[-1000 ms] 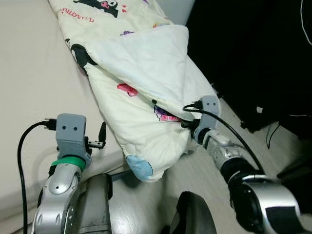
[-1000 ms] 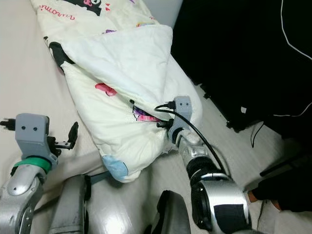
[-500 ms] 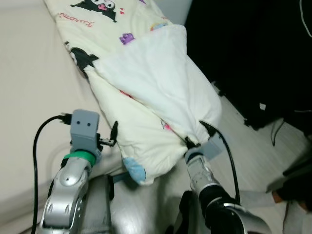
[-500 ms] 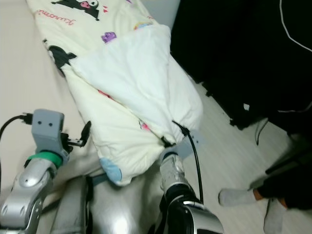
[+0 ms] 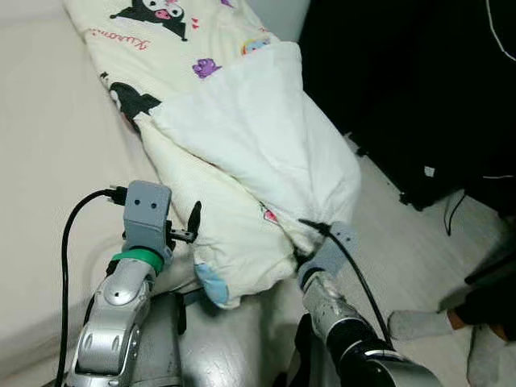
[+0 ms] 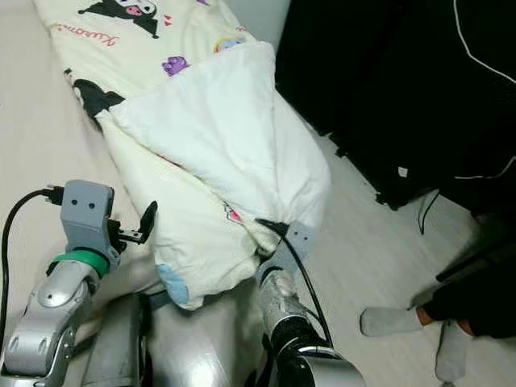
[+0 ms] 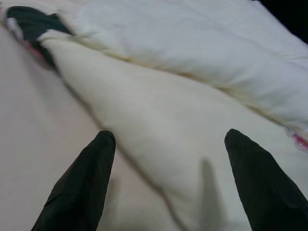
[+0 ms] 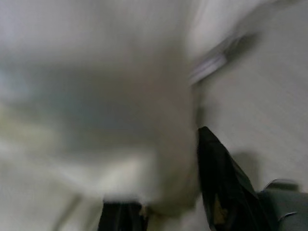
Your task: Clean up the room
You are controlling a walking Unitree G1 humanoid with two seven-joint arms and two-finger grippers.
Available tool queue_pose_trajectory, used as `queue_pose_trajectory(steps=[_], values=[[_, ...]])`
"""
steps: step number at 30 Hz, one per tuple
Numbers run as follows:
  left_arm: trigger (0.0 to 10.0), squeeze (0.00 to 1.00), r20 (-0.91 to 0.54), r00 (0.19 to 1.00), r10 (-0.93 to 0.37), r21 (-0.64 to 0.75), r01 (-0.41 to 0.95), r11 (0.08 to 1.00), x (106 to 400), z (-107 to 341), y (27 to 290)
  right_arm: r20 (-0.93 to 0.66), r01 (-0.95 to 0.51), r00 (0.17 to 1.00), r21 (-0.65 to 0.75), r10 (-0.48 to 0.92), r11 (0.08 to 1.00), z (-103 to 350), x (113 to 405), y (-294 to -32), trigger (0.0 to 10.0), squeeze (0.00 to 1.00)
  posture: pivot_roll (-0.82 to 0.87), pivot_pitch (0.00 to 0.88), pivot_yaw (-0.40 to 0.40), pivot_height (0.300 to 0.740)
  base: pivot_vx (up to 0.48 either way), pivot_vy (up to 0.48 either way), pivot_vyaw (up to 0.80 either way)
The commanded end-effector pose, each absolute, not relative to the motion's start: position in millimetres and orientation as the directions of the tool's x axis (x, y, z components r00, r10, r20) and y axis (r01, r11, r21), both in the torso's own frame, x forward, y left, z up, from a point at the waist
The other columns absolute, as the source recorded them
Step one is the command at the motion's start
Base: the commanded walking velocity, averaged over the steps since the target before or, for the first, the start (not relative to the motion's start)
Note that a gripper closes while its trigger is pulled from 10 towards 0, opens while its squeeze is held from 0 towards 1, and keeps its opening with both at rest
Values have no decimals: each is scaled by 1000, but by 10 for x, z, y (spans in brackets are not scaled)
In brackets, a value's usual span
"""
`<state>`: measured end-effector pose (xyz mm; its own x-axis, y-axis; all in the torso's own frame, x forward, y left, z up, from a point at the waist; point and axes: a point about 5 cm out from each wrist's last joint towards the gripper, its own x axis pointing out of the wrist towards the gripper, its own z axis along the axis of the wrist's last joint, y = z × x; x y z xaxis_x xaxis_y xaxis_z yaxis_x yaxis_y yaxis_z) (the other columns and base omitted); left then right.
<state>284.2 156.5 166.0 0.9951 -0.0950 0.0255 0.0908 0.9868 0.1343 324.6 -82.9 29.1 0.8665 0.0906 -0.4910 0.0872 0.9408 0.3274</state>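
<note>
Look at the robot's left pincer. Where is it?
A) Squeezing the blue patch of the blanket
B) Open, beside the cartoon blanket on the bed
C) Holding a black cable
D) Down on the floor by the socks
B: the left pincer has its two black fingers spread wide with nothing between them, and it sits over the bed right at the edge of the cream cartoon blanket.
</note>
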Motion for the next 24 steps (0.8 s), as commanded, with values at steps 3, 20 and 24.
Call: queue_pose_trajectory(steps=[3, 20, 24], values=[[10000, 0, 14, 994, -112, 133, 110, 985, 2856, 1613, 1524, -513, -32, 842, 266, 169, 964, 154, 3057, -595, 10000, 0, 178, 184, -114, 550, 0, 0, 0], [10000, 0, 18, 990, -137, 128, 133, 983, 2903, 1609, 1480, -265, -773, 617, -380, 741, 508, 1057, 2636, -776, 10000, 0, 132, 175, -102, 550, 0, 0, 0], [10000, 0, 17, 990, -141, 129, 137, 982, 2896, 1604, 1477, -185, -704, 679, -439, 710, 559, 1293, 2785, -856, 10000, 0, 134, 175, -100, 550, 0, 0, 0]])
